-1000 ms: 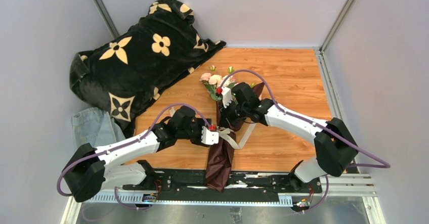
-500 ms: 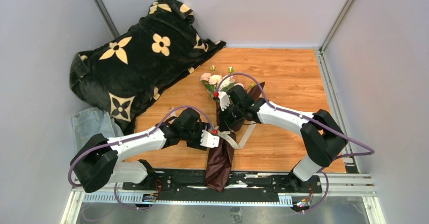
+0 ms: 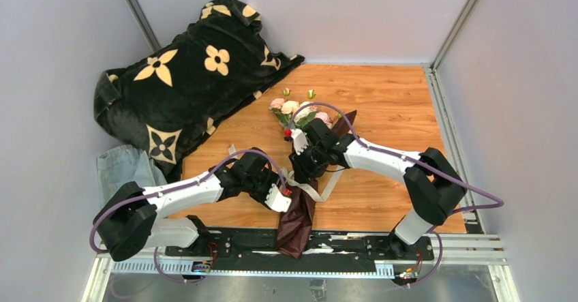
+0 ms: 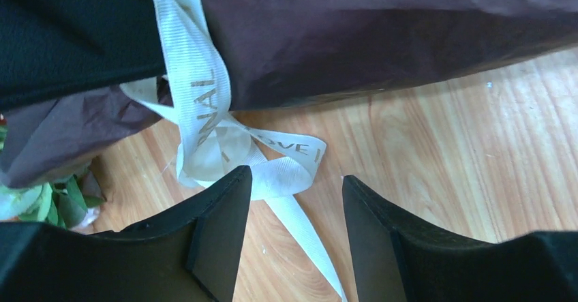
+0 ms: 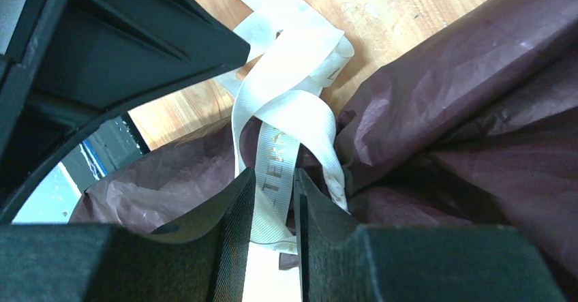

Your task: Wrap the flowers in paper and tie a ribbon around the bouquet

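Blanket (image 3: 184,77) left, bouquet (image 3: 297,217) centre — bare tabletop (image 3: 395,104) right

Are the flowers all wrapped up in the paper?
Wrapped: the dark paper is rolled into a long cone, and only the flowers poke out its far end.

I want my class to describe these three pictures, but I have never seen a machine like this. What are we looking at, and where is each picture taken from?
This is a robot with a left arm and a right arm, bolted at the near edge of a wooden table. The wide picture comes from a fixed camera above and behind the arms. The other two come from a small camera on each wrist, so the black shapes at the bottom are that arm's own fingers.

On the table lies the bouquet: flowers wrapped in dark maroon paper, with a cream ribbon looped around it. A black flowered blanket and a denim cloth lie at the left.

The left arm's fingers stand open by the ribbon. The right arm's fingers stand slightly apart, with a ribbon strand running between them.
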Robot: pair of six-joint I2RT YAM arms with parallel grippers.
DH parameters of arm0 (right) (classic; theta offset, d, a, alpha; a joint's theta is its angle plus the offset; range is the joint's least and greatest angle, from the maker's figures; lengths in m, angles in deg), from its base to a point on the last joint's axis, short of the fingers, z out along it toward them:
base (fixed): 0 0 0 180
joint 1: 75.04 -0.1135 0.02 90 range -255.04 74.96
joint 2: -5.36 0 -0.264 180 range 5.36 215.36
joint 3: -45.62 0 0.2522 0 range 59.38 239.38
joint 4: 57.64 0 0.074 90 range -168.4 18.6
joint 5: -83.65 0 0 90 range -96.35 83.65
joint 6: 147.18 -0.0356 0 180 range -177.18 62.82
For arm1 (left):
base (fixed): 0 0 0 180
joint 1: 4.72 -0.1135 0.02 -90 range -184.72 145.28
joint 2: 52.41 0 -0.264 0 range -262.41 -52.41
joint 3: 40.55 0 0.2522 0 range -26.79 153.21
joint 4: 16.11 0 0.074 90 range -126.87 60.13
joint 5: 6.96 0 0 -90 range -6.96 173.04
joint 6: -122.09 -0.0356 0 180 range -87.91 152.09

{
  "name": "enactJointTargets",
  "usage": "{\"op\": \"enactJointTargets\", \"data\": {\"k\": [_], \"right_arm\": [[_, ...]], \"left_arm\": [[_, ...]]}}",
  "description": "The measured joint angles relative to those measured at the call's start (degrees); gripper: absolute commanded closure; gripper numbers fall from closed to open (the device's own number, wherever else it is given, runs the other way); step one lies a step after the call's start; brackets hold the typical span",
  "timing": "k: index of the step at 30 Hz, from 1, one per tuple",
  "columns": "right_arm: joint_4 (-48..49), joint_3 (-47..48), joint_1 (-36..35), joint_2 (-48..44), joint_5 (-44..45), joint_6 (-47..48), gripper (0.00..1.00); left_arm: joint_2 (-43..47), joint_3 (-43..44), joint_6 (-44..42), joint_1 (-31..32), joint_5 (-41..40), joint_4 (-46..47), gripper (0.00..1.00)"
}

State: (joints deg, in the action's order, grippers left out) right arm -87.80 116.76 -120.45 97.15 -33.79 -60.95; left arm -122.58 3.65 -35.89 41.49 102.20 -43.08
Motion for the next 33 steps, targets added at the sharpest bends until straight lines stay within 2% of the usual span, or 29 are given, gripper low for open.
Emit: {"op": "enactJointTargets", "data": {"k": [9, 13, 15, 20, 22, 24, 33], "right_arm": [[-0.98, 1.36, -1.79, 1.99, 2.23, 0.24, 0.69], [-1.38, 2.16, -2.43, 3.08, 3.39, 0.59, 0.87], [-1.4, 2.19, -2.45, 3.45, 3.56, 0.74, 0.99], [-1.53, 2.19, -2.45, 3.48, 3.61, 0.85, 1.0], [-1.68, 2.19, -2.45, 3.13, 3.67, 0.85, 1.0], [-1.88, 2.19, -2.45, 2.25, 3.72, 0.85, 1.0], [-1.99, 1.68, -0.74, -6.36, 4.98, 0.5, 1.0]], "left_arm": [[-0.81, -0.17, -7.3, 0.9, 2.1, -1.62, 0.34], [-1.84, -1.22, -9.2, 1.09, 2.21, 0.74, 0.38], [-2.08, -1.77, -10.16, 1.64, 2.21, 2.25, 0.42], [-2.45, -3.21, -12.72, 2.23, 2.03, 4.17, 0.73], [-2.58, -3.72, -13.49, 2.29, 1.79, 4.55, 0.83], [-2.67, -4.2, -13.94, 2.32, 1.27, 4.61, 0.99], [-2.32, -4.85, -14.01, 2.36, -1.68, 5.09, 1.0]]}}
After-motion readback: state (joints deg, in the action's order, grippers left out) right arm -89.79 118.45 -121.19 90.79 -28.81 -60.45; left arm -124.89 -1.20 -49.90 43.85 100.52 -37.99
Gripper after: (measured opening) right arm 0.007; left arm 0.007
